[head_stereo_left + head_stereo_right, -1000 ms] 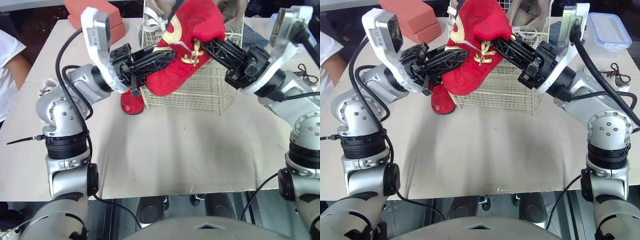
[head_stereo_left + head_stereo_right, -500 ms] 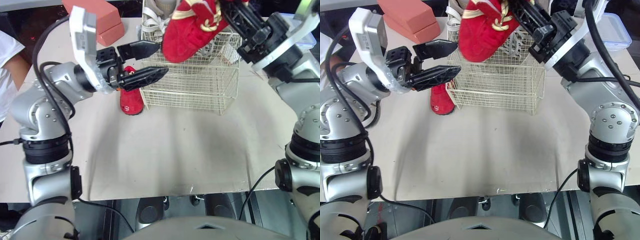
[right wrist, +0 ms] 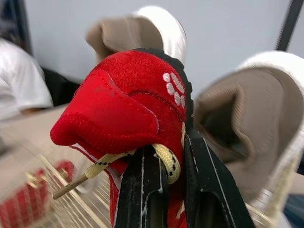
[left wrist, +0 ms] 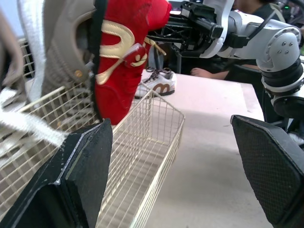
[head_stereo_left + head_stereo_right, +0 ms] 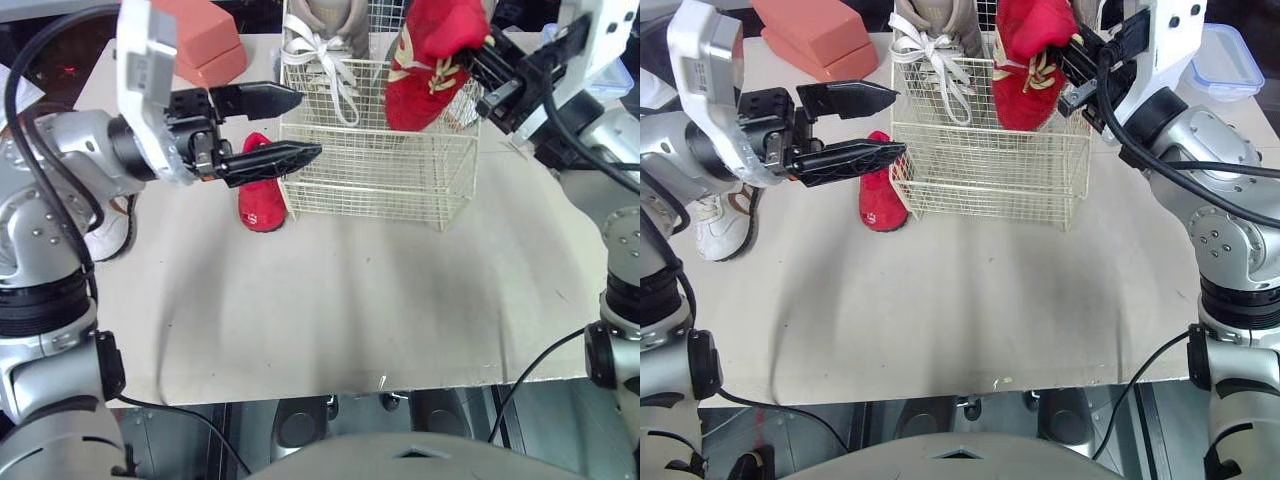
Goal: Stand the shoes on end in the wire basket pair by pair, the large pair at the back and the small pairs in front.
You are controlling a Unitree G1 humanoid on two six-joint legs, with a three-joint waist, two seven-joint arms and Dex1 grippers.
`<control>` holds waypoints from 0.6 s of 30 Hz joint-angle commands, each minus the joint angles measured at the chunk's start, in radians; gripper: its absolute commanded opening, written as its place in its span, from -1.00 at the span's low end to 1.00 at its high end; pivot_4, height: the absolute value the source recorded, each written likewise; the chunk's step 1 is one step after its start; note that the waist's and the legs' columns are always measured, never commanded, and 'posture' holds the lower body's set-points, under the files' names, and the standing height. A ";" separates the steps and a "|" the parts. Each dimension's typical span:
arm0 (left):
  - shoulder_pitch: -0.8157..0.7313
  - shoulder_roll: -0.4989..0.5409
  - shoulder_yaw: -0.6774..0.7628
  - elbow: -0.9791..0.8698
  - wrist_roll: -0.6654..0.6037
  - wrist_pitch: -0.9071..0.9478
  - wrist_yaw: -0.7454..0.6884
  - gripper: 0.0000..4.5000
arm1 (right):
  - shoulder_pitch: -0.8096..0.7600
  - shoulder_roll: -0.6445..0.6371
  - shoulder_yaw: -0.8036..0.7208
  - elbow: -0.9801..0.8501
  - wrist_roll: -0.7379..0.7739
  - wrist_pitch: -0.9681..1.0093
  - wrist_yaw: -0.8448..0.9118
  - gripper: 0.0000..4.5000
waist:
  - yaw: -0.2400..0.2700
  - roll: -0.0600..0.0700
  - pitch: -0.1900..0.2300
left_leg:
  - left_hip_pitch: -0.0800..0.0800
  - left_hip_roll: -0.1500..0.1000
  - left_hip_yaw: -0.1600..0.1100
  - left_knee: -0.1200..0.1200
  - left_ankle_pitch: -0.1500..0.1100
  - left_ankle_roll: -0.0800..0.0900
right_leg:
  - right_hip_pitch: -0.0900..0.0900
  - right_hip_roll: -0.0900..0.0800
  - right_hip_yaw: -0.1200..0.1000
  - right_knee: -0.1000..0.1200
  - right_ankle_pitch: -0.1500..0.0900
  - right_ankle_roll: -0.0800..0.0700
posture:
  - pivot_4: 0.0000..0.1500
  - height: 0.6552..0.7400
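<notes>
My right gripper (image 5: 1072, 62) is shut on a red shoe (image 5: 430, 60) with gold laces, holding it on end with its lower end above the right half of the wire basket (image 5: 380, 185). In the right wrist view my fingers (image 3: 142, 190) pinch the red shoe (image 3: 128, 99) at its lace. A large beige pair with white laces (image 5: 320, 35) stands at the basket's back. My left gripper (image 5: 308, 125) is open at the basket's left front corner, holding nothing. Just below it a second red shoe (image 5: 262, 205) stands on the table against the basket.
A white and brown sneaker (image 5: 715, 215) lies on the table at the far left. A pink box (image 5: 200, 40) sits behind my left arm. A clear lidded container (image 5: 1230, 60) is at the back right. The tabletop (image 5: 350, 300) in front of the basket is bare.
My left gripper let go of the red shoe, opened and drew back to the left. My right gripper carried the shoe up and right, then held it over the basket.
</notes>
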 commanded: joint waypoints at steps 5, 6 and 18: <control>-0.002 0.038 0.031 -0.048 0.028 0.040 0.119 0.91 | 0.085 -0.054 -0.041 -0.006 -0.144 0.020 0.006 -1.00 | 0.007 0.000 0.000 | 0.000 0.000 0.000 -0.001 0.000 0.000 | 0.000 0.000 -0.001 -0.001 0.000 0.000 | 1.00 -0.27; 0.000 0.040 0.029 -0.050 0.032 0.042 0.127 0.91 | 0.093 -0.051 -0.046 -0.005 -0.151 0.024 0.005 -1.00 | 0.007 0.000 0.000 | -0.001 0.000 0.000 -0.001 0.000 0.000 | 0.000 0.000 -0.001 -0.001 0.000 0.000 | 1.00 -0.27; 0.016 0.038 0.018 -0.109 -0.013 0.066 0.128 0.91 | 0.146 -0.018 -0.011 0.010 -0.191 0.075 0.071 -1.00 | 0.026 0.000 0.000 | -0.001 0.000 -0.001 -0.001 0.000 0.000 | 0.000 0.000 -0.002 -0.002 0.000 0.000 | 1.00 -0.27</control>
